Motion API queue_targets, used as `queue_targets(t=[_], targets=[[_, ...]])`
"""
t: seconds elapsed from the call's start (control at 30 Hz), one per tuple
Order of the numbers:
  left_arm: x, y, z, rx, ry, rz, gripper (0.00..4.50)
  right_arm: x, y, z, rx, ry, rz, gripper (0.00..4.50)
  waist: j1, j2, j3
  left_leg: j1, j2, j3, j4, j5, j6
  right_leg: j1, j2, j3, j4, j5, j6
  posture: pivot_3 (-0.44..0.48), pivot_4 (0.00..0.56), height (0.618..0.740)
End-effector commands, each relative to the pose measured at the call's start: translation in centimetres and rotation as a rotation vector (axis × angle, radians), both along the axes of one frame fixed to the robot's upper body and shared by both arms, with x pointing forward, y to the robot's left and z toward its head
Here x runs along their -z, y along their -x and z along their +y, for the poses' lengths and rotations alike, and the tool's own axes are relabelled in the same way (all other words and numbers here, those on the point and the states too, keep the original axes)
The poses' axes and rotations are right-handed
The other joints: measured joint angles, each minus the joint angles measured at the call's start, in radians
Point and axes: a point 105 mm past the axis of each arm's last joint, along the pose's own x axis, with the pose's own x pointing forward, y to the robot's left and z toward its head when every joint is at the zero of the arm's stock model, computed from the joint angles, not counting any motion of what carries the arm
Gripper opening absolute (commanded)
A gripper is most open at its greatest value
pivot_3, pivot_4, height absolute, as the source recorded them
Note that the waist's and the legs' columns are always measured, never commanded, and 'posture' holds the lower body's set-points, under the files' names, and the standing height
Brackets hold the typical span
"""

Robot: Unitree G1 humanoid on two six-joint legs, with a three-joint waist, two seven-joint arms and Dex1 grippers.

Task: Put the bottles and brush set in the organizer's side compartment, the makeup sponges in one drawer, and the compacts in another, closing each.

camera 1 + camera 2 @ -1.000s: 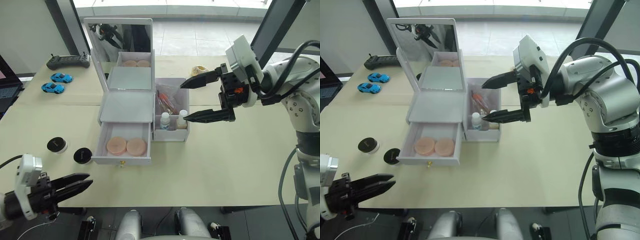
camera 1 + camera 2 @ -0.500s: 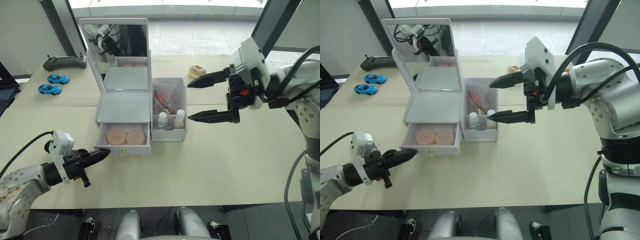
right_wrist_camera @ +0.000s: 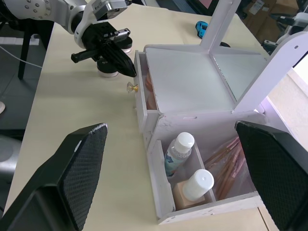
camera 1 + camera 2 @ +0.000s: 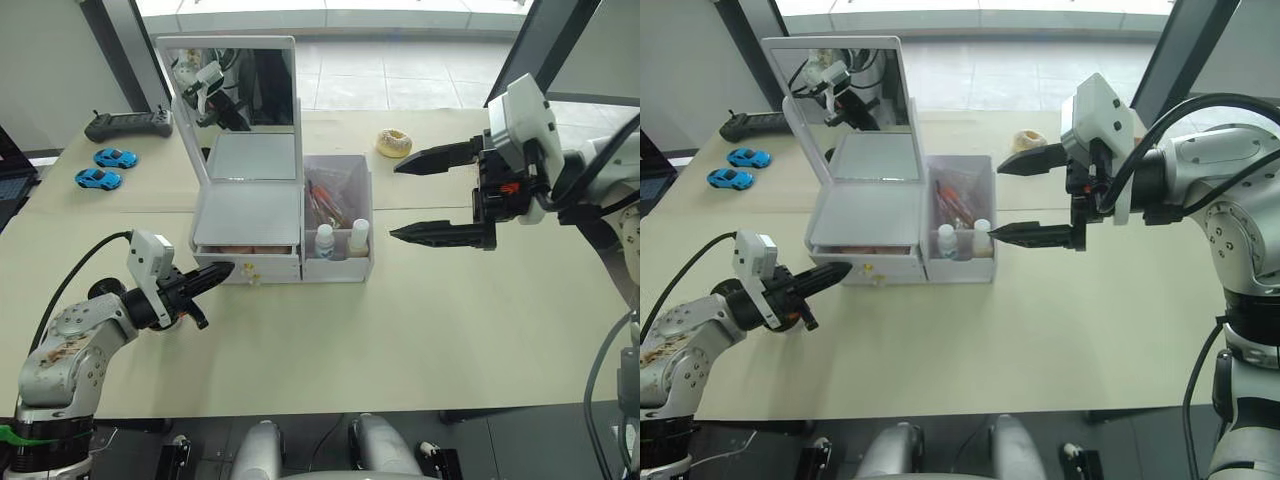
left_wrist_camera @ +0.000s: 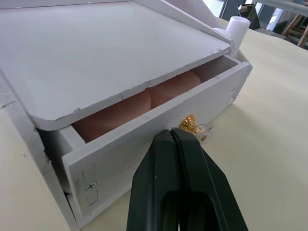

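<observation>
On beige table (image 4: 420, 320), organizer (image 4: 250, 215) drawer (image 5: 159, 139) (nearly shut) is pressed by left gripper (image 4: 218, 272), fingers together; right gripper (image 4: 412, 197) is spread wide beside the organizer.

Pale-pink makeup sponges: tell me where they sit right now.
The two round pale-pink makeup sponges lie side by side inside the white plastic organizer's upper front drawer, nearly pushed shut, with the left hand against its front.

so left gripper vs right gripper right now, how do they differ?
The left gripper has its fingers shut, tips against the front of the organizer's upper drawer beside its gold knob; the right gripper is wide open and touches nothing. The left gripper sits low by the table; the right gripper hangs to the right of the side compartment, apart from it. Both have black fingers and hold nothing.
</observation>
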Motion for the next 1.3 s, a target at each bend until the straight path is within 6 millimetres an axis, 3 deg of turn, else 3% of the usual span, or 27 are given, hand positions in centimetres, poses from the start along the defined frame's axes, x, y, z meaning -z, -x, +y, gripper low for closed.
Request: queue_targets(t=[0.03,0.37,0.43,0.53,0.7,0.93,1.07,1.17,1.3], targets=[[-1.2,-1.2,-0.1,-0.015,-0.004,-0.062,0.04,-1.3,0.8,-0.5,0.007,-0.017,-0.053,4.5,0.003,0.0,0.0,0.0,0.0,0.0,0.0,0.0,0.0,0.0,0.0,0.0,0.0,0.0,0.0,0.0,0.15,0.74],[-1.1,-1.8,-0.9,0.016,-0.011,-0.074,0.04,-1.7,1.2,-0.3,0.009,-0.02,-0.056,4.5,0.003,0.0,0.0,0.0,0.0,0.0,0.001,0.0,0.0,0.0,0.0,0.0,0.0,0.001,0.001,0.0,0.15,0.74],[-1.2,-1.5,-0.6,0.025,-0.012,-0.068,0.04,-1.7,1.3,-0.1,0.005,-0.022,-0.051,4.5,0.003,0.0,0.0,-0.001,-0.001,0.0,0.001,0.0,0.0,0.0,0.0,0.0,0.0,0.001,0.001,0.0,0.15,0.74],[-1.8,-1.0,1.6,-0.006,0.019,-0.059,0.04,-1.6,1.7,0.1,-0.016,-0.035,-0.013,4.5,-0.001,0.0,0.0,-0.001,0.0,0.0,0.001,0.0,0.0,0.0,0.0,0.0,0.0,0.001,0.001,0.0,0.15,0.74],[-1.1,0.9,3.4,0.006,-0.026,-0.032,0.04,-1.0,1.3,0.3,-0.009,-0.03,0.02,4.5,-0.005,0.001,0.0,0.001,0.001,0.0,-0.001,0.0,0.0,0.0,0.0,0.0,0.0,0.001,0.001,0.0,0.15,0.74],[2.4,5.1,2.2,-0.032,-0.006,0.023,0.04,0.6,0.3,1.0,-0.016,-0.034,0.028,4.5,0.0,0.0,0.0,0.0,0.001,0.001,0.0,0.0,0.0,0.0,-0.001,0.0,-0.002,0.001,0.001,0.0,0.15,0.74],[3.3,5.9,1.8,-0.121,0.028,0.012,0.04,1.3,0.0,1.4,-0.018,-0.042,0.045,4.5,0.001,0.0,0.0,-0.001,0.0,0.001,0.0,0.0,0.0,0.0,-0.002,0.0,-0.002,0.001,0.001,0.0,0.15,0.74],[3.9,5.5,0.3,-0.19,0.066,-0.027,0.63,1.8,-0.2,1.4,-0.014,-0.031,0.053,4.5,0.002,0.0,0.0,-0.001,0.0,0.001,0.0,0.0,0.0,0.0,-0.001,0.0,-0.002,0.001,0.001,0.0,0.15,0.74],[4.7,4.5,-1.7,-0.264,0.089,-0.081,1.9,1.9,-0.3,1.8,-0.022,-0.019,0.056,4.5,0.004,0.0,0.0,-0.001,-0.001,0.0,0.0,0.0,0.0,0.0,-0.001,0.001,-0.002,0.001,0.001,0.0,0.15,0.74]])
